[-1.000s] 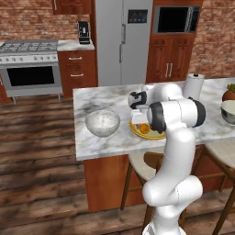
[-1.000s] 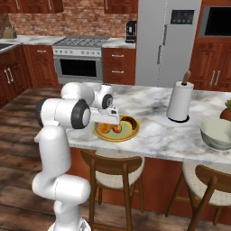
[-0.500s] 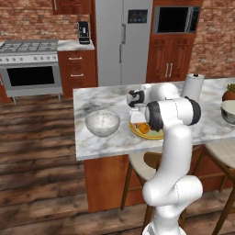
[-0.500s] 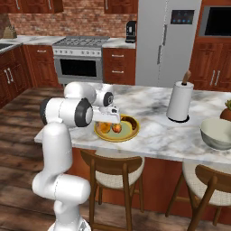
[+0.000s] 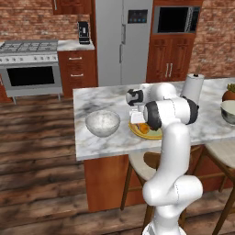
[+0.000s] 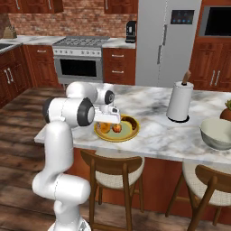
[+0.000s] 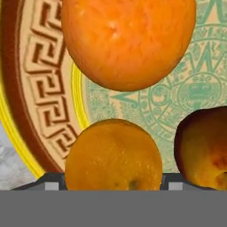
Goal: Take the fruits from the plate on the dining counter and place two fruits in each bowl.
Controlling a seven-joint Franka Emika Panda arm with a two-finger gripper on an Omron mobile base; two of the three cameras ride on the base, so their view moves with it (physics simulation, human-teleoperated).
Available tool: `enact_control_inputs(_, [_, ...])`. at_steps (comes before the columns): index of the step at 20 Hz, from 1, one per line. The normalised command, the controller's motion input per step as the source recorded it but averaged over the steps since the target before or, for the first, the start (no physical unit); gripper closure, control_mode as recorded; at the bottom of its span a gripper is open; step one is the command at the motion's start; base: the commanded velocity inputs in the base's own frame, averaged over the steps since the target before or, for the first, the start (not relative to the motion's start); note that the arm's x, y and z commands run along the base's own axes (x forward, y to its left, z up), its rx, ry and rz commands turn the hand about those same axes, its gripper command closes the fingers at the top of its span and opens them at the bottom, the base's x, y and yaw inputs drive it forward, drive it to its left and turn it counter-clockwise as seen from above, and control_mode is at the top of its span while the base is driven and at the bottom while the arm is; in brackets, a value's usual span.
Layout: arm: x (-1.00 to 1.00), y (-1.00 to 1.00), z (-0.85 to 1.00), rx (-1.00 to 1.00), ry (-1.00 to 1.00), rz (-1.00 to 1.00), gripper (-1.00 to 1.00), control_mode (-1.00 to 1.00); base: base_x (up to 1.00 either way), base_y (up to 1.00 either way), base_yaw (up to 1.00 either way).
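Observation:
On the dining counter (image 5: 92,98) lies the yellow plate (image 6: 131,132) with the fruits on it. My gripper (image 6: 109,123) points down onto the plate's left side. Seen from the hand, its fingertips (image 7: 49,181) press against both sides of one orange fruit (image 7: 113,153), which rests on the plate (image 7: 42,66). A second orange (image 7: 128,42) lies beyond it, and the reddish apple-like fruit (image 7: 204,148) is to the right. A dark brownish fruit (image 6: 128,121) sits at the plate's far side. The whitish bowl (image 5: 103,123) stands left of the plate. The grey bowl (image 6: 218,133) is far to the right.
A paper towel roll (image 6: 179,101) stands on the counter behind and right of the plate. Wooden stools (image 6: 118,169) are tucked under the near edge. Bare marble lies between the plate and the grey bowl.
The hand has shifted only slightly, and its jaws have drawn in around the near orange. The fruits and bowls have not moved.

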Motion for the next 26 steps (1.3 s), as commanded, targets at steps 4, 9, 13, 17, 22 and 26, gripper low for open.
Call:
enact_control_inputs(4, [-0.64,0.0,-0.07,0.0,-0.06,-0.02,1.0,-1.0,0.0,0.0,0.0])
enact_control_inputs(9, [-0.68,0.13,0.51,0.0,-0.32,-0.01,1.0,-1.0,0.0,0.0,0.0])
enact_control_inputs(13, [-0.48,0.37,0.98,0.0,-0.48,0.0,1.0,-1.0,0.0,0.0,0.0])
enact_control_inputs(17, [-0.1,0.3,1.0,0.02,-0.28,0.0,1.0,-1.0,0.0,0.0,0.0])
enact_control_inputs(22, [0.06,0.43,1.0,0.03,-0.22,0.0,1.0,-1.0,0.0,0.0,0.0])
enact_control_inputs(26, [0.11,0.69,0.71,0.0,-0.01,0.0,1.0,-1.0,0.0,0.0,0.0])
